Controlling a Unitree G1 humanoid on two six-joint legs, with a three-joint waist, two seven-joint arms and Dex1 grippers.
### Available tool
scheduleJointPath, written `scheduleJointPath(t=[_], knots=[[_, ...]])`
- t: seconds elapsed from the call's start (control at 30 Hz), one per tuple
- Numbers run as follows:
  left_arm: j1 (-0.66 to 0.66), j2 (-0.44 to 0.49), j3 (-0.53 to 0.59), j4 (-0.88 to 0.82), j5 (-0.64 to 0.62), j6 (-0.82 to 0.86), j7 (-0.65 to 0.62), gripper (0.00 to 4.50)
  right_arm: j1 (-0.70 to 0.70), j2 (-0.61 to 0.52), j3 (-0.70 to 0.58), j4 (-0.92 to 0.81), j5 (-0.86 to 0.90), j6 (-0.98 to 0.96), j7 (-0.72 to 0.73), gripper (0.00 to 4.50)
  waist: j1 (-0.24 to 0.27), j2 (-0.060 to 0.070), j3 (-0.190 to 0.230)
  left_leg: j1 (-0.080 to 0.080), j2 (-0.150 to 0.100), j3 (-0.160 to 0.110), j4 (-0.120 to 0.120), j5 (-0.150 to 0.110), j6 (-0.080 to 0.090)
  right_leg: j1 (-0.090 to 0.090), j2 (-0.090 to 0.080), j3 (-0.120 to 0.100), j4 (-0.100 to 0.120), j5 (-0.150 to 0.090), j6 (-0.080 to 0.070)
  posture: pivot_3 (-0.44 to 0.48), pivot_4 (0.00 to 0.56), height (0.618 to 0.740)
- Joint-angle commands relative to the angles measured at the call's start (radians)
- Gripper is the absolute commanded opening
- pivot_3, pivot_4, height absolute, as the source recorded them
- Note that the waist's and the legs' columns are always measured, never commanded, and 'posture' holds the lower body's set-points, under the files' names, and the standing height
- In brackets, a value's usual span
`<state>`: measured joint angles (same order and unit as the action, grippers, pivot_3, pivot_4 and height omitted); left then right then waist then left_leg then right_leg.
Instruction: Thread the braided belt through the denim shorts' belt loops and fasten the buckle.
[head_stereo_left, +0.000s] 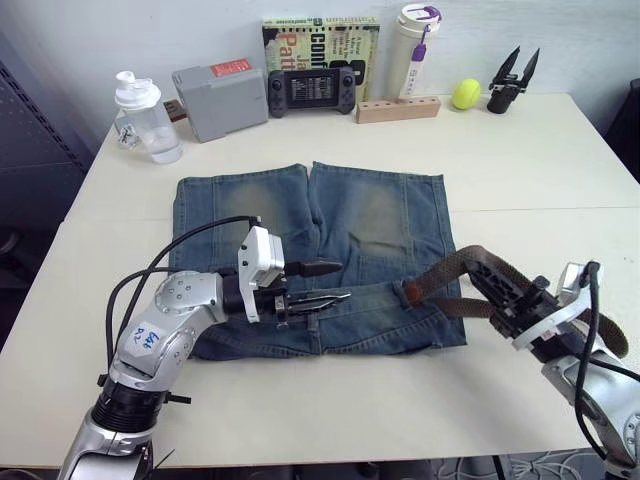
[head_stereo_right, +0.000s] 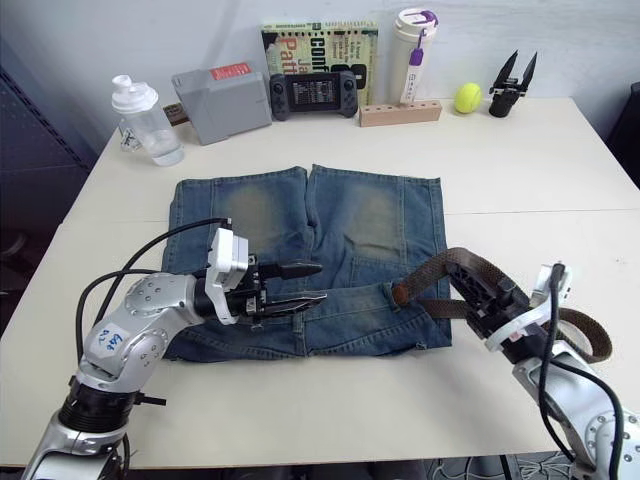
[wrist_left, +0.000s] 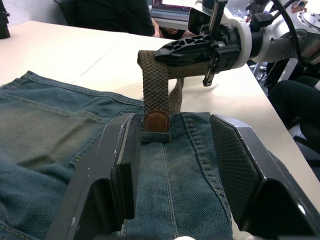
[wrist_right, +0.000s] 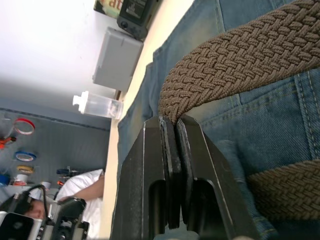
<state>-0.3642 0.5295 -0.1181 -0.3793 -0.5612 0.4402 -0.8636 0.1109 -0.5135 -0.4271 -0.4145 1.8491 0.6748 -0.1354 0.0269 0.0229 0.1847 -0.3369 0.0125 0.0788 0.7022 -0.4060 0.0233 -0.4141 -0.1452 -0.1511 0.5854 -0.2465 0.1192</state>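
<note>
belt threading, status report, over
Right gripper shut on the braided belt, holding it arched above the denim shorts. Left gripper open over the waistband, empty. Tan leather tip at a belt loop. Nothing in the way.

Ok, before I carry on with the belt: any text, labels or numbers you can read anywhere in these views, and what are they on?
"Patt", partly cut off: large letters on the book cover standing against the wall.
"COM", part of a larger word: same cover, right of it.
Red label on the grey box: print too small to read.
Blue handwritten marks on the left arm's sticker: not legible.
Handheld console screen: nothing readable.
</note>
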Motion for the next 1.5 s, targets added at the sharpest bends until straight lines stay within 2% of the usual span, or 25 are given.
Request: scheduleJointPath(t=[0.03,0.33,0.5,0.73,0.93,1.2,1.33,1.5], knots=[[0.010,0.016,-0.003,-0.048,0.019,-0.014,-0.014,2.47,-0.004,0.022,0.021,0.006,-0.048,-0.014,0.029,0.00,-0.001,0.000,0.000,0.000,0.000,0.000,0.000,0.000,0.000,0.000,0.000,0.000,0.000,0.000,0.000,0.000,0.150,0.722],[0.019,0.027,-0.020,-0.051,0.070,-0.043,-0.031,2.47,0.013,0.012,0.011,0.010,-0.129,-0.017,0.086,0.00,-0.001,0.000,0.000,0.000,0.000,0.000,0.000,0.000,0.000,0.000,0.000,0.000,0.000,0.000,0.000,0.000,0.150,0.722],[0.016,0.034,-0.030,-0.038,0.109,-0.076,-0.050,2.47,0.013,0.015,0.076,-0.016,-0.213,0.004,0.076,0.00,-0.002,0.000,0.000,0.000,0.000,0.000,0.000,0.000,0.000,0.000,0.001,0.000,0.000,0.000,0.000,0.000,0.150,0.722],[-0.003,0.044,-0.057,0.013,0.191,-0.159,-0.083,2.47,-0.020,0.107,0.246,-0.039,-0.280,0.023,-0.050,0.00,-0.003,0.000,0.000,0.000,0.000,0.000,0.000,0.000,0.000,0.000,0.001,0.000,0.000,0.000,0.000,0.000,0.150,0.722],[-0.032,0.039,-0.135,0.088,0.305,-0.265,-0.120,2.47,-0.042,0.152,0.258,-0.006,-0.268,0.029,-0.098,0.00,-0.004,0.000,0.000,0.000,0.000,0.000,0.000,0.000,0.000,0.000,0.001,-0.001,0.000,0.000,0.000,0.000,0.150,0.722],[-0.122,-0.004,-0.241,0.226,0.455,-0.400,-0.141,2.47,-0.020,0.141,0.218,0.048,-0.141,0.049,-0.177,0.00,-0.002,-0.003,-0.002,0.001,0.001,0.001,-0.001,0.000,0.000,0.001,0.001,-0.001,0.000,0.000,0.000,0.000,0.150,0.722],[-0.171,-0.026,-0.274,0.311,0.557,-0.506,-0.111,2.47,-0.026,0.131,0.207,0.090,-0.036,0.056,-0.222,0.00,-0.003,-0.003,-0.002,0.001,0.001,0.000,-0.001,0.000,0.000,0.001,0.001,-0.001,0.000,0.000,0.000,0.000,0.150,0.722],[-0.202,-0.050,-0.289,0.379,0.628,-0.595,-0.084,2.47,-0.047,0.118,0.230,0.114,-0.010,0.070,-0.245,0.00,-0.003,-0.004,-0.003,0.001,0.001,0.000,-0.001,0.000,0.000,0.001,0.001,-0.001,0.000,0.000,0.000,0.000,0.150,0.722]])
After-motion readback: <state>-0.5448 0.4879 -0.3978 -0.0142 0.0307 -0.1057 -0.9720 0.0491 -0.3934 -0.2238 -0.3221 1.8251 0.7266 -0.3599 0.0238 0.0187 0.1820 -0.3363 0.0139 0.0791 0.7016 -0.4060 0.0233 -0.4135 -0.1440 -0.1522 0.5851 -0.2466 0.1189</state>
